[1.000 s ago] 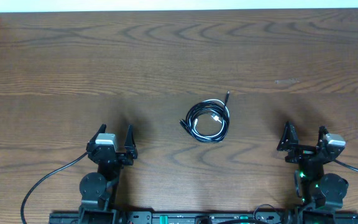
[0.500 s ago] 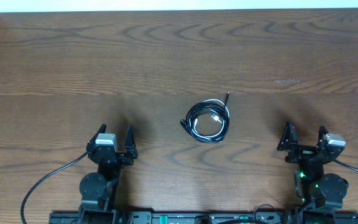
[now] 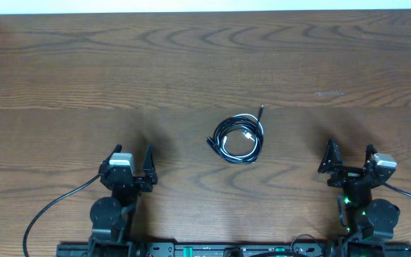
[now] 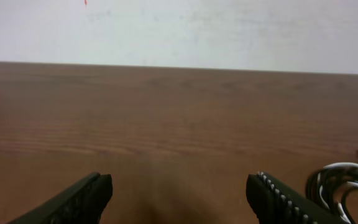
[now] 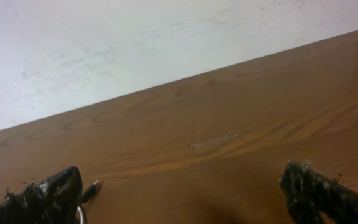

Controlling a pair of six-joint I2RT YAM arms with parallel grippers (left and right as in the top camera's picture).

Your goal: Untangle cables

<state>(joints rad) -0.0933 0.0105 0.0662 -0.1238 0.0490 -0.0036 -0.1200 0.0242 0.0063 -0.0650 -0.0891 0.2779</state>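
The cables (image 3: 237, 138) lie in one small coiled bundle on the wooden table, black cords wound with a white one, a black plug end (image 3: 261, 109) sticking out at the upper right. My left gripper (image 3: 130, 158) is open and empty, well to the lower left of the bundle. My right gripper (image 3: 348, 155) is open and empty, to the lower right of it. The left wrist view shows the coil's edge (image 4: 347, 183) at far right beyond the open fingers (image 4: 179, 193). The right wrist view shows a plug tip (image 5: 91, 190) beside the left finger of the open jaws (image 5: 182, 193).
The wooden table (image 3: 205, 64) stretches far and wide around the bundle. A white wall (image 4: 179, 31) rises beyond its far edge. A pale scuff mark (image 3: 329, 93) sits on the wood at the right. Thick black arm wires (image 3: 52, 207) trail near the front edge.
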